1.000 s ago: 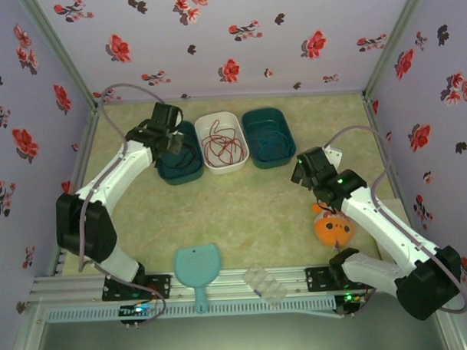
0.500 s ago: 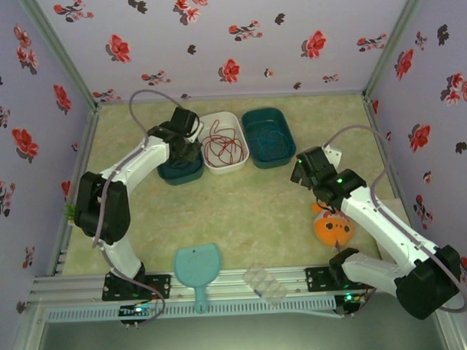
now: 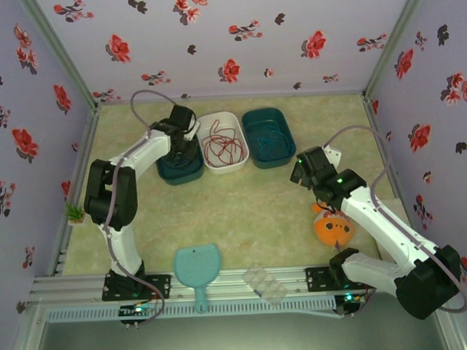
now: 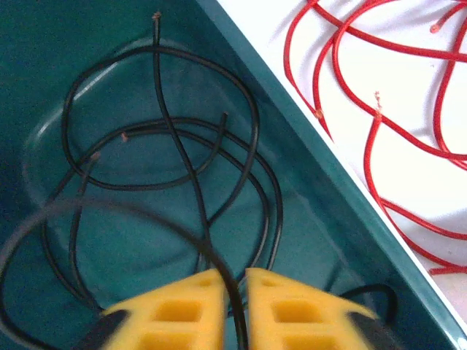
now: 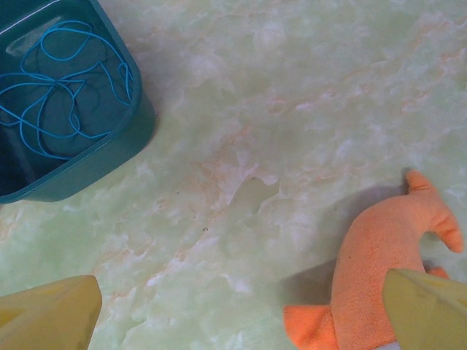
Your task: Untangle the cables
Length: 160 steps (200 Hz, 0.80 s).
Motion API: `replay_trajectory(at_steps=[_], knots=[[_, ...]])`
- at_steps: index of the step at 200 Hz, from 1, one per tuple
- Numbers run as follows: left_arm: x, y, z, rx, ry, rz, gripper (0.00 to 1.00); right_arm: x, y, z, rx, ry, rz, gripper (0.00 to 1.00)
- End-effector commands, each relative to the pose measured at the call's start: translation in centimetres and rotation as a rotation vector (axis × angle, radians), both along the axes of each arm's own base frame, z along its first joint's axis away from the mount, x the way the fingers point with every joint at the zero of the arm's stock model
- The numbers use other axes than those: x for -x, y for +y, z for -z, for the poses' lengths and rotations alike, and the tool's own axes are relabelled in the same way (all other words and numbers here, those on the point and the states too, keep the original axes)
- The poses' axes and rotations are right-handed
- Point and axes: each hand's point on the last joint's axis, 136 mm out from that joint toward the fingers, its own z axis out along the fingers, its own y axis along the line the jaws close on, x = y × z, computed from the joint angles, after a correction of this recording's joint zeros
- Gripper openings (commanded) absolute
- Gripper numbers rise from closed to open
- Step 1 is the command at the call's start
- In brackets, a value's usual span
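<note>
Up close we see the left gripper point(image 4: 233, 286) slightly open around the thin black wire point(image 4: 169, 130); from above it is too small to tell. The right gripper point(image 5: 241, 299) is wide open.

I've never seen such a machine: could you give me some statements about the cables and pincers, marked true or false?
The red cable lies in the white bin. True.
The blue cable shares a bin with the black cable. False: blue lies in the right teal bin, black in the left teal bin.
The left pincer is slightly open around the black cable. True.
The right pincer grips the orange toy. False: it is open, and the toy lies on the table.
</note>
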Motion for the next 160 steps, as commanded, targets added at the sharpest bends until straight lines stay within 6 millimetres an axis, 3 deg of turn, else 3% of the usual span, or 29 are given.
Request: replay_trajectory(at_steps=[1,25,93,160], knots=[[-0.4,-0.6,-0.5,0.021,0.001,0.009,0.32,-0.4,0.0,-0.6,-0.024,-0.018,0.029,0.99],[-0.4,-0.6,-1.3,0.036,-0.013,0.005,0.44,-0.5,-0.1,-0.7,-0.021,-0.021,0.029,0.99],[0.8,-1.5,-4.6,0.124,-0.036,0.036,0.56,-0.5,-0.2,-1.1,-0.011,-0.031,0.029,0.99],[2.1,-1.7,-8.5,0.195,-0.087,0.033,0.75,-0.2,-0.9,-1.6,0.01,-0.043,0.04,0.99]])
